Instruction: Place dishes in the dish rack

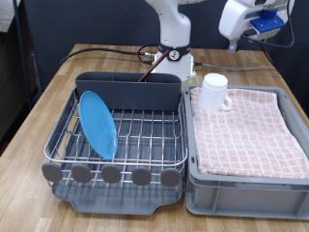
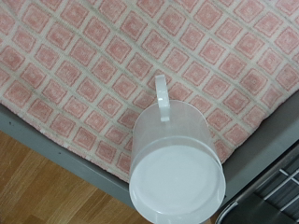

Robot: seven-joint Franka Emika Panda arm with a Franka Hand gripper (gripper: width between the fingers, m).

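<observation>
Where the wire dish rack (image 1: 121, 145) sits nearest, the blue plate (image 1: 98, 123) stands on edge inside. Beyond, the white mug (image 1: 214, 92) rests on the checked cloth (image 1: 249, 130) in the tub (image 1: 246, 189). Gripper (image 1: 253, 24) above; fully open.

robot lab bench, not a home kitchen: arm base (image 1: 175, 39) bolted on a wooden table (image 1: 39, 101), cables (image 1: 106, 50) trailing, dish rack (image 1: 121, 135) and grey tub (image 1: 246, 184) staged as props.
</observation>
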